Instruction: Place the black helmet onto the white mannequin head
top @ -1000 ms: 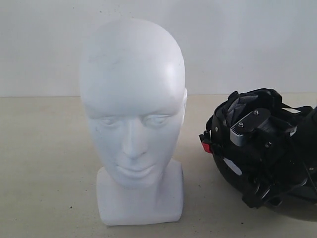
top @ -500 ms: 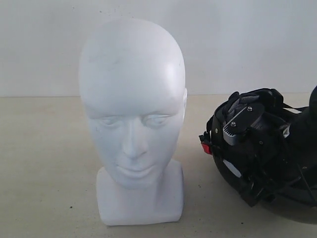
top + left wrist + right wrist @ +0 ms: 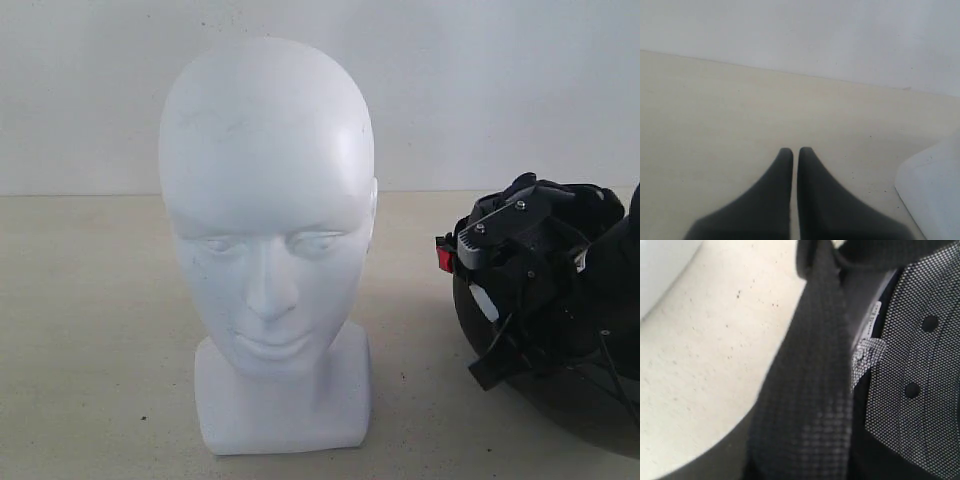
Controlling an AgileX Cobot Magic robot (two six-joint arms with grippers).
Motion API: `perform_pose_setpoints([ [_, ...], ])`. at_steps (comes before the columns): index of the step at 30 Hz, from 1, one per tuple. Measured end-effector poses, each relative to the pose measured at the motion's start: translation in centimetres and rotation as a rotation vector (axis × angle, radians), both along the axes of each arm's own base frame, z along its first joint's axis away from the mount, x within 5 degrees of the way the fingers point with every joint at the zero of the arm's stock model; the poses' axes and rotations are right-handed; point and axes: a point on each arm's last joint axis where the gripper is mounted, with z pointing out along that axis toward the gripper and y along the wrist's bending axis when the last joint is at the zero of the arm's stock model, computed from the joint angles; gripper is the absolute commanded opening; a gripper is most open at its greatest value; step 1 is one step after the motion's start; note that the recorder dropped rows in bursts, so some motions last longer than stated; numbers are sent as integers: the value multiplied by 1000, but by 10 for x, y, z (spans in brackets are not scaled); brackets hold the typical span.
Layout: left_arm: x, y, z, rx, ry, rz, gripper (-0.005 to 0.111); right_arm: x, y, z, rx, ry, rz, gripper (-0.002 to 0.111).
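Note:
The white mannequin head (image 3: 268,230) stands upright on its square base, facing the exterior camera, left of centre. The black helmet (image 3: 590,385) is at the far right, tipped, its opening towards the head and its red buckle (image 3: 445,258) at the near rim. My right gripper (image 3: 522,272) reaches into the opening at the rim and the helmet moves with it; its fingertips are hidden. The right wrist view shows a black strap (image 3: 810,390) and grey mesh padding (image 3: 920,365). My left gripper (image 3: 795,151) is shut on nothing, low over the table beside the head's base (image 3: 935,195).
The beige table (image 3: 90,330) runs back to a plain white wall (image 3: 480,90). A gap of bare table separates the head's base from the helmet. The helmet is cut off by the exterior view's right edge.
The helmet and my right gripper have shifted to the right, away from the head, and tipped up; the red buckle has risen. The head and left gripper have not moved.

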Motion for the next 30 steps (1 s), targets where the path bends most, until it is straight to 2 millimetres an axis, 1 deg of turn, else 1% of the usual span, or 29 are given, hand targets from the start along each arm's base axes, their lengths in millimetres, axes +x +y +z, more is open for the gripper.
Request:
perform_pose_setpoints([
  [1, 0, 0, 0, 0, 0, 0, 4, 1, 2, 3, 28, 5, -25, 0],
  [3, 0, 0, 0, 0, 0, 0, 4, 7, 7, 18, 103, 20, -83, 0],
  [4, 0, 0, 0, 0, 0, 0, 4, 12, 7, 33, 150, 23, -119, 0],
  [6, 0, 0, 0, 0, 0, 0, 4, 18, -1, 58, 220, 40, -194, 0],
  [8, 0, 0, 0, 0, 0, 0, 4, 20, -6, 74, 244, 37, -212, 0],
  [12, 0, 0, 0, 0, 0, 0, 4, 25, -17, 120, 365, -44, -262, 0],
  [15, 0, 0, 0, 0, 0, 0, 4, 25, -25, 149, 492, -81, -310, 0],
  [20, 0, 0, 0, 0, 0, 0, 4, 22, -33, 182, 728, -108, -345, 0],
  [25, 0, 0, 0, 0, 0, 0, 4, 22, -46, 212, 1035, -179, -353, 0],
  [30, 0, 0, 0, 0, 0, 0, 4, 21, -54, 236, 1272, -254, -288, 0],
])
